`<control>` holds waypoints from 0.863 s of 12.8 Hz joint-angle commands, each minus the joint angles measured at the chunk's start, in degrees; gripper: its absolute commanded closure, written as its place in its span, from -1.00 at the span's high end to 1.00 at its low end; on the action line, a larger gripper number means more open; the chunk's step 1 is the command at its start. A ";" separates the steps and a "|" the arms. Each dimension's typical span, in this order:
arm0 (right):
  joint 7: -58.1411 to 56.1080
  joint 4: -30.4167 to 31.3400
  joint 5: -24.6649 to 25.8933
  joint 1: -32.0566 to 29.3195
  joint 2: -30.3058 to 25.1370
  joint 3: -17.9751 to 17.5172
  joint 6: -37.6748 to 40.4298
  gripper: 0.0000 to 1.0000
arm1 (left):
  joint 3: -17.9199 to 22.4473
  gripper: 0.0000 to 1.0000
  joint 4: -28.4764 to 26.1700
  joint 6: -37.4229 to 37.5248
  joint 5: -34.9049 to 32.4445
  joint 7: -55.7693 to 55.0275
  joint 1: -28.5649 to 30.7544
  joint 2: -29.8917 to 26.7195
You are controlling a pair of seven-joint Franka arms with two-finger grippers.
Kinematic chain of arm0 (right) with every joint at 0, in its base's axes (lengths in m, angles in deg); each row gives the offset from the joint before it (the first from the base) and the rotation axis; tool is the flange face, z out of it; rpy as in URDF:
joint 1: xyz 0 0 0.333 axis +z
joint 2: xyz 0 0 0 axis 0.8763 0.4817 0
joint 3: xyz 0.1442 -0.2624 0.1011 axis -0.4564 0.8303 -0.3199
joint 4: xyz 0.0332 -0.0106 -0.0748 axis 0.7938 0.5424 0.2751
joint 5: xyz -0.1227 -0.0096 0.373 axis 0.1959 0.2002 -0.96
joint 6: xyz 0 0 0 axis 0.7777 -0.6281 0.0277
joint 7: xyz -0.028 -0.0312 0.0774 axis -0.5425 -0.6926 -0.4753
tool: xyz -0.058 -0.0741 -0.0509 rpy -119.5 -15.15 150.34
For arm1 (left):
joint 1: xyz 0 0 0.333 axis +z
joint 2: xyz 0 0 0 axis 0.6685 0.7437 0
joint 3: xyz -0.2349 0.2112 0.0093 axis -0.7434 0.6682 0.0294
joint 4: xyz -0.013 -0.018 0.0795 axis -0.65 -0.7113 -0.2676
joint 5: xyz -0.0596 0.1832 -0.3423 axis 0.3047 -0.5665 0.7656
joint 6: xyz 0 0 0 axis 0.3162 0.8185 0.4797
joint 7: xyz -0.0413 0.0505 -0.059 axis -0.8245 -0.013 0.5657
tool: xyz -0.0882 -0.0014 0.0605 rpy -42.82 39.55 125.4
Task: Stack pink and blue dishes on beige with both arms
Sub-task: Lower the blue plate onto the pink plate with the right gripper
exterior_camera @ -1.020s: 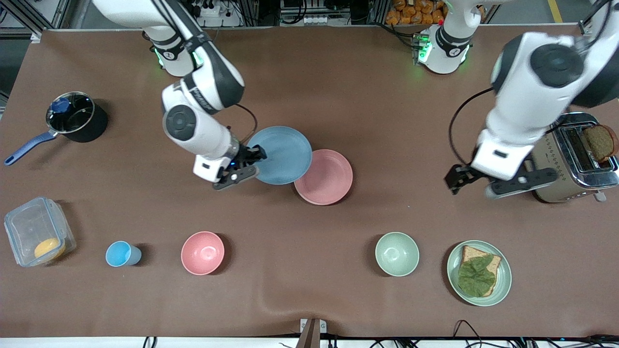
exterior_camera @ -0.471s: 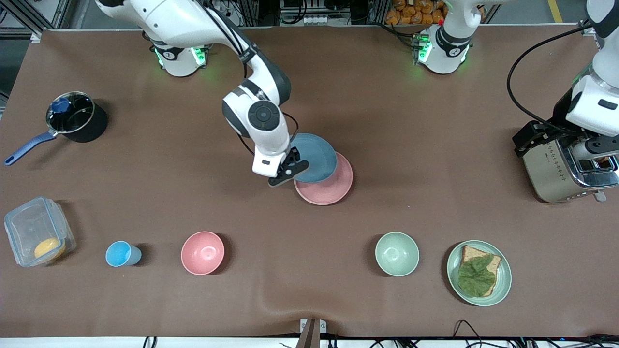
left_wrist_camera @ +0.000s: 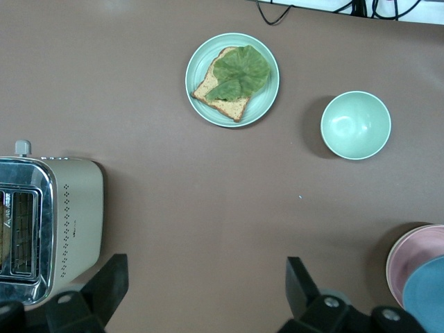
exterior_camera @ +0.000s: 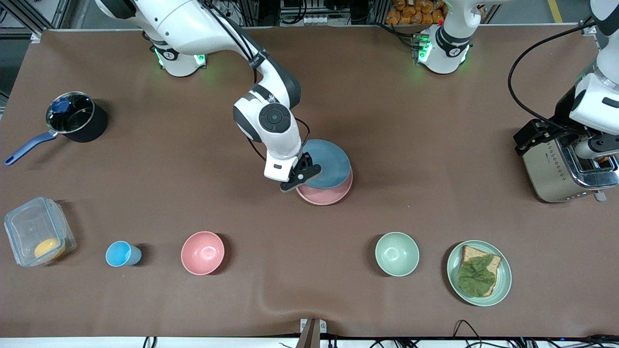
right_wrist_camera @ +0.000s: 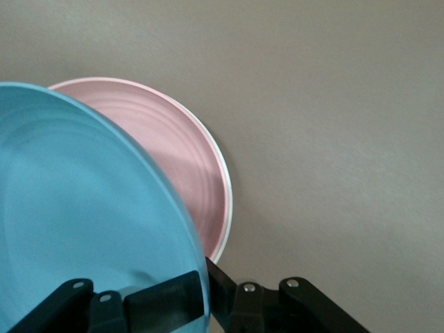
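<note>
Saucepan [exterior_camera: 72, 118] w/ blue bit inside. Clear tub [exterior_camera: 38, 237], 1 orange lump in it. 1 blue cup [exterior_camera: 123, 253]. 2 bowls: pink bowl [exterior_camera: 202, 253], green bowl [exterior_camera: 397, 253].

Right gripper [exterior_camera: 301, 175] clamped on blue plate [exterior_camera: 328, 163] rim, held over pink plate [exterior_camera: 325, 193], mid-table.

Green plate [exterior_camera: 478, 272]: bread + leaf.

Left gripper [left_wrist_camera: 201, 291] spread wide, holding nothing, over toaster [exterior_camera: 556, 166].

bare table [exterior_camera: 411, 145] between plate stack [exterior_camera: 329, 191] and toaster [exterior_camera: 556, 169], pink bowl [exterior_camera: 202, 253] and green bowl [exterior_camera: 397, 253] nearer the camera

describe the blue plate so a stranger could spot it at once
Near the middle of the brown table, the right gripper holds the blue plate by its rim over the pink plate. It is flat and wide, unlike the small blue cup.
</note>
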 commanded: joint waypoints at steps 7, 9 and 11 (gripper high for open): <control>1.43 -2.50 3.96 0.87 2.97 1.08 -1.94 -1.00 | -0.02 1.00 0.38 1.36 1.12 1.41 -0.28 -0.66; 1.43 -2.50 4.05 0.96 3.41 1.35 -4.47 -1.00 | -0.02 1.00 0.38 1.36 1.12 1.32 -0.28 -0.49; 1.43 -2.59 4.22 0.96 3.59 1.35 -4.75 -0.05 | -0.02 1.00 0.38 1.36 1.12 1.40 -0.37 -0.58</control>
